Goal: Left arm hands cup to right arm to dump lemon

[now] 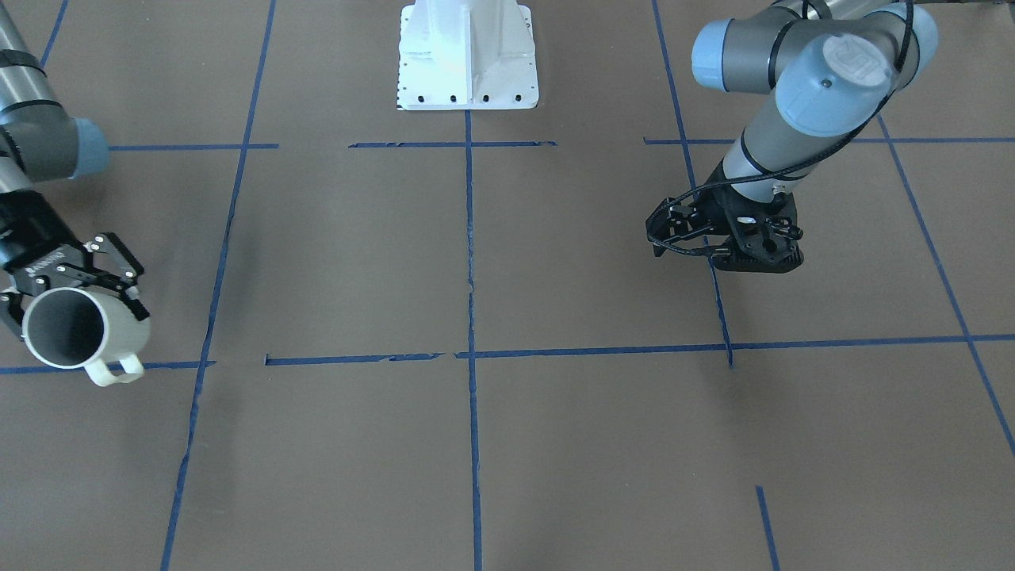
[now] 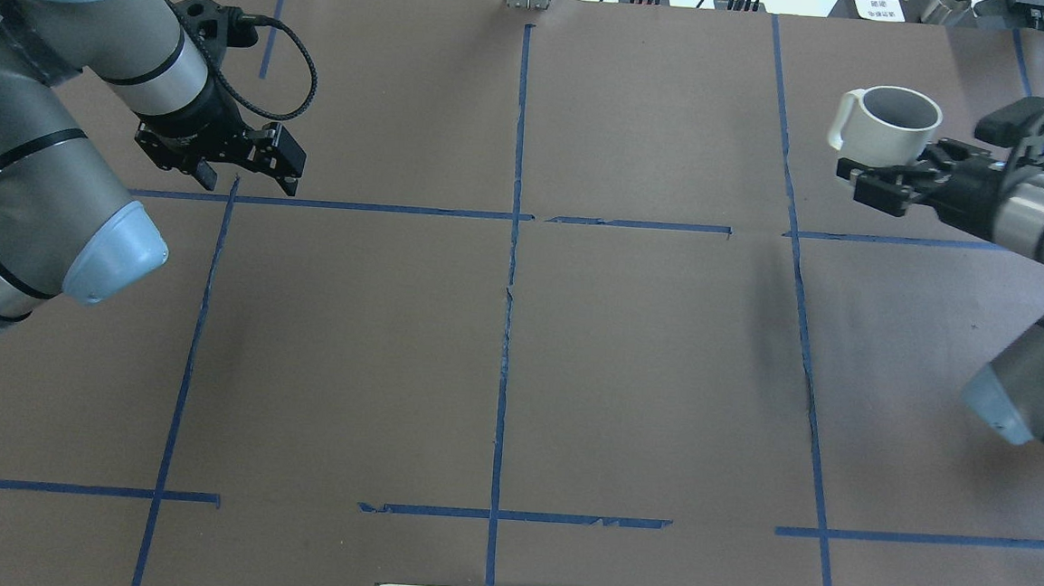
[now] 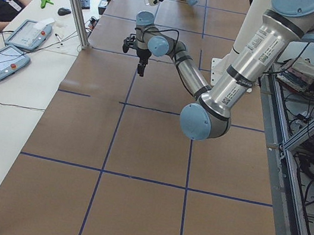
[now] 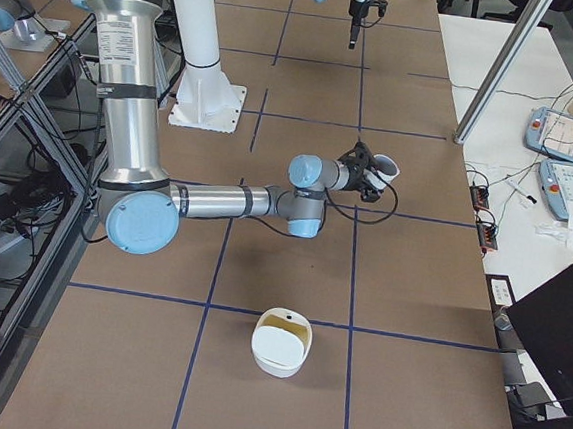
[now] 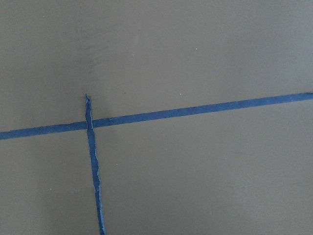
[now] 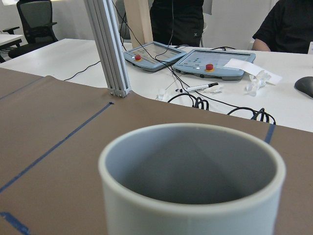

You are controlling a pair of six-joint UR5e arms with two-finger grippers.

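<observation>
My right gripper [image 1: 73,305], lettered ROBOTIQ, is shut on the white cup [image 1: 67,327] and holds it tilted above the table at my far right. The cup also shows in the overhead view [image 2: 895,126] and the exterior right view [image 4: 387,169]. Its grey inside [image 6: 195,169] shows no lemon; the bottom is hidden in the right wrist view. My left gripper [image 2: 248,181], skeletal and black, is open and empty. It points down over a blue tape crossing at my far left [image 1: 718,247]. The lemon is not clearly in view.
A white bowl [image 4: 280,342] with a pale yellow inside stands on the table near my right end; I cannot tell what is in it. Blue tape lines [image 5: 93,161] grid the brown table. The white robot base [image 1: 468,55] stands at mid-table. Operators' desks lie beyond the far edge.
</observation>
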